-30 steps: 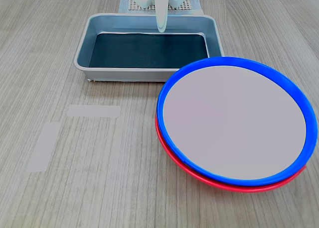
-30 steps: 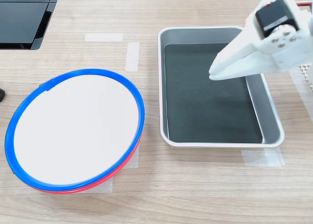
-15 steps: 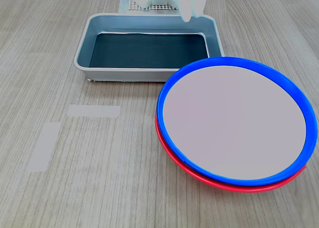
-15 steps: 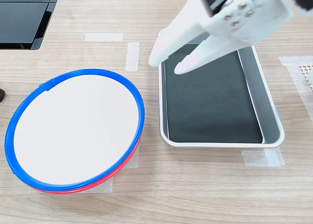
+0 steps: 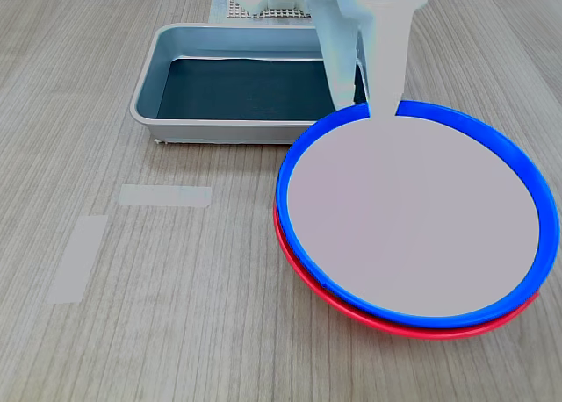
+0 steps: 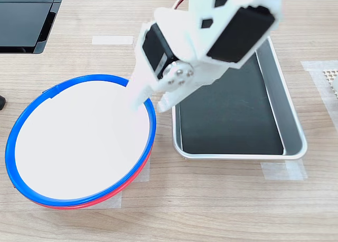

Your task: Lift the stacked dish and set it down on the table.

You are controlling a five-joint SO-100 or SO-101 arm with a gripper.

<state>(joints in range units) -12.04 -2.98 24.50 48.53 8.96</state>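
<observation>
The stacked dish (image 5: 413, 213) (image 6: 79, 141), blue-rimmed with a pale centre, rests on a red-rimmed plate (image 5: 351, 310) (image 6: 68, 205) on the wood-grain table (image 5: 176, 288) (image 6: 211, 210). My white gripper (image 5: 362, 95) (image 6: 149, 104) is open at the dish's edge nearest the tray. One finger (image 6: 134, 100) hangs over the pale centre and the other finger (image 6: 165, 104) is outside the blue rim. Nothing is held. Whether the fingers touch the rim I cannot tell.
A grey metal tray (image 5: 145, 95) (image 6: 296, 126) with a dark floor lies beside the plates, under my arm. Pale tape strips (image 5: 165, 195) (image 6: 142, 61) mark the table. A black panel (image 6: 26, 15) sits in the second exterior view's top left corner and a white mesh pad (image 5: 237, 11) lies behind the tray.
The gripper has swung from above the tray across to the blue dish's rim and come down, and its jaws now straddle the rim. The plates have not moved.
</observation>
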